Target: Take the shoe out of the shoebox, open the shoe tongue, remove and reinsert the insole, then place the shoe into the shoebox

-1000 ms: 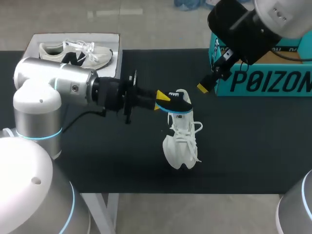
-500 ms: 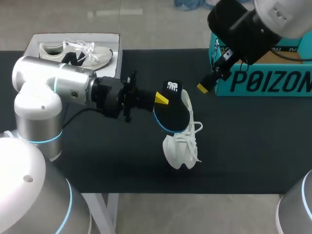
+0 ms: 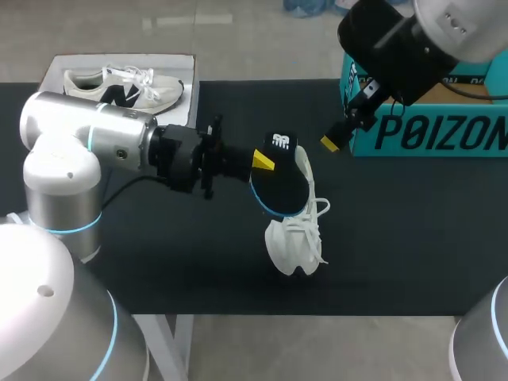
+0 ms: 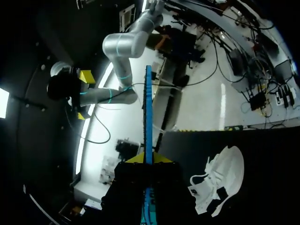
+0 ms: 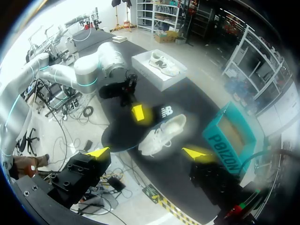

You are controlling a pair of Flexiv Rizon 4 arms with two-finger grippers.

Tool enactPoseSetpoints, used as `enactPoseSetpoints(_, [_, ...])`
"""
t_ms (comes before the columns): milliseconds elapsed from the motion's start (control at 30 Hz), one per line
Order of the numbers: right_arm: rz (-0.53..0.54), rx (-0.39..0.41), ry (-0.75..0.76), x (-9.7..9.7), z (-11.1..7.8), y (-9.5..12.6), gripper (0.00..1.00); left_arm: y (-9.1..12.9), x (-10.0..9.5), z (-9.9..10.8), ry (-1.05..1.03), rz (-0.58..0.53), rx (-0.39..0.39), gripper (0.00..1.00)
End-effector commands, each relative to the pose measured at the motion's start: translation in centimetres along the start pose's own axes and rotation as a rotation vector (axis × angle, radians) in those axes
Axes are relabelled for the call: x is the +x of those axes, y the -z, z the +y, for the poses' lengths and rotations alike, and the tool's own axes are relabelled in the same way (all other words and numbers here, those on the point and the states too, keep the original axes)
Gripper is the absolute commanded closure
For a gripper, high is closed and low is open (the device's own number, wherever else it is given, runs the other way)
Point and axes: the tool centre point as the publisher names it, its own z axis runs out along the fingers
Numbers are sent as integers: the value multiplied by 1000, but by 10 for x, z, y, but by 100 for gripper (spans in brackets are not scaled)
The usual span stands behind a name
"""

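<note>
Left gripper [image 3: 262, 162] clamping insole [image 3: 281, 187], above shoe [image 3: 294, 238]

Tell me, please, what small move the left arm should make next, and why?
Probably lower the insole toward the opening of the white shoe: the left end effector grips it clear of the shoe, so reinsertion looks next.
</note>
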Motion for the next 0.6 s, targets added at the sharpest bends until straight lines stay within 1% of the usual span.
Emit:
enactPoseSetpoints(33, [0,5,-1,0,3,-1,0,-1,0,1,-1,2,1,100])
enactPoseSetpoints(167, [0,5,-1,0,3,-1,0,-1,0,1,-1,2,1,100])
enactPoseSetpoints(200, [0,5,-1,0,3,-1,0,3,-16,7,-148,-37,-1,100])
enactPoseSetpoints(233, [0,5,-1,0,3,-1,0,5,-24,9,-231,-46,-2,100])
enactPoseSetpoints(300, [0,5,-1,0,3,-1,0,8,-35,10,-347,21,-25,100])
enactPoseSetpoints(333, [0,5,-1,0,3,-1,0,8,-40,6,-442,15,-47,100])
enactPoseSetpoints(400, [0,5,-1,0,3,-1,0,9,-43,8,-533,53,-63,100])
enactPoseSetpoints(467, [0,5,-1,0,3,-1,0,13,-42,7,-598,37,-102,100])
enactPoseSetpoints(500, [0,5,-1,0,3,-1,0,14,-40,7,-622,47,-111,100])
enactPoseSetpoints(567, [0,5,-1,0,3,-1,0,14,-36,6,-680,69,-114,100])
enactPoseSetpoints(600, [0,5,-1,0,3,-1,0,13,-34,6,-718,93,-102,100])
